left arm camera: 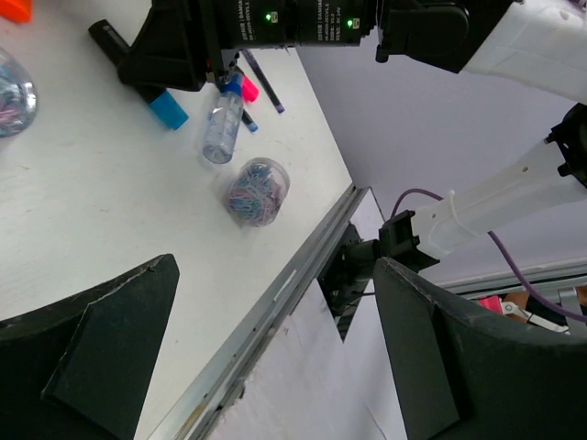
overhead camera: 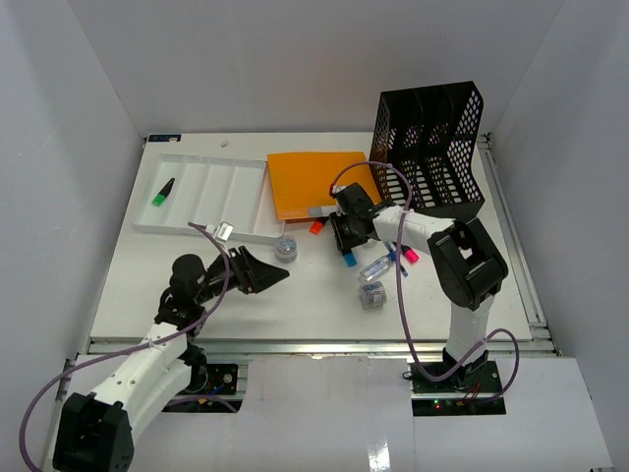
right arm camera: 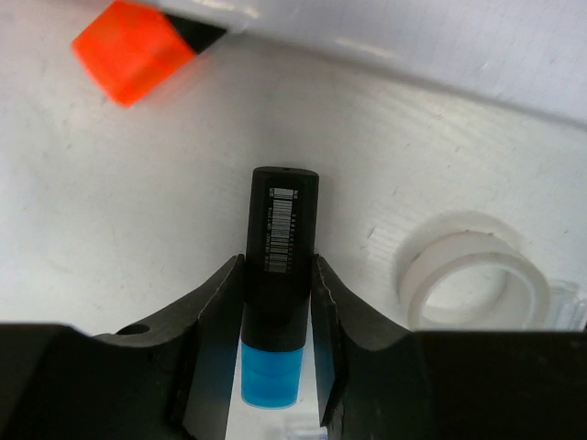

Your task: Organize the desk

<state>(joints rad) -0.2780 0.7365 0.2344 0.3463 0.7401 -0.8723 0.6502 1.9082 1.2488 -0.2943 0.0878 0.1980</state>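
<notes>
The desk lies flat under both my arms and fills the middle of the top view, its metal rail along the near edge; on it, just ahead of my right claw, lies the blue-capped marker, and that claw is clamped on it, one finger pressed to each side of the black barrel just above the cap. My left claw hangs spread wide with nothing in it, well apart from the marker.

As I judge it, the risk is in the grip; I have the marker near its cap end, so the long barrel could droop or twist on lifting and slip free. The orange-capped marker and a white ring, tape roll or lid, I cannot tell, lie near enough to be nudged. The small clear bottle and the paperclip jar sit close by my wrist, towards the rail; a careless swing could roll them off.

For writing: a white barcode label runs along the marker's barrel, its digits too small to read; I can make out no brand.
</notes>
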